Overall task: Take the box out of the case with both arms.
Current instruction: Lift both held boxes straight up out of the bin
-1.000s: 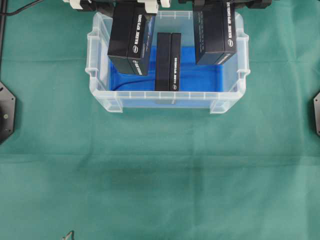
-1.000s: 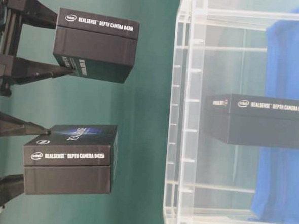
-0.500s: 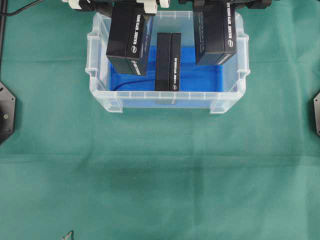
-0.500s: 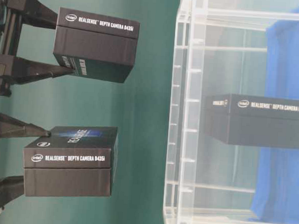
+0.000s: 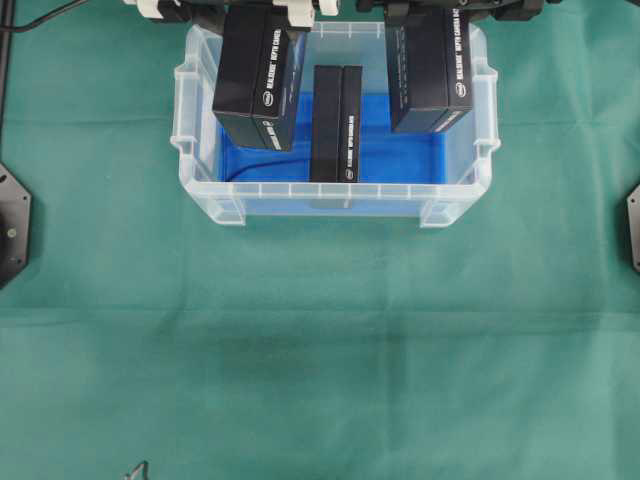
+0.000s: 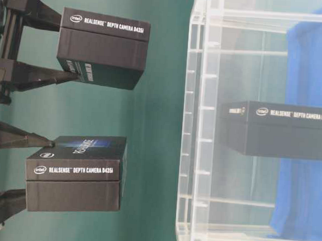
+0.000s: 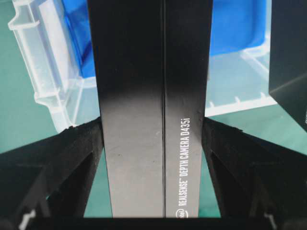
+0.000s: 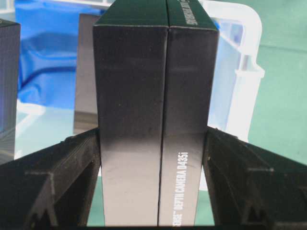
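The case (image 5: 200, 120) is a clear plastic bin with a blue sheet on its bottom, at the top middle of the overhead view. One black box (image 5: 335, 125) stands on edge inside it, also seen through the case wall (image 6: 278, 129). My left gripper (image 7: 152, 124) is shut on a second black box (image 5: 258, 75), its fingers pressing both broad sides. My right gripper (image 8: 153, 133) is shut on a third black box (image 5: 430, 70) the same way. Both held boxes (image 6: 102, 48) (image 6: 76, 172) hang above the case rim (image 6: 191, 122).
Green cloth (image 5: 320, 350) covers the whole table in front of the case. Black arm bases sit at the left edge (image 5: 12, 225) and the right edge (image 5: 634, 228). A dark cable (image 5: 40, 15) runs in the far left corner.
The box in my left gripper has shifted very slightly. So has the box in my right gripper. The right arm and the box in the case have not moved.
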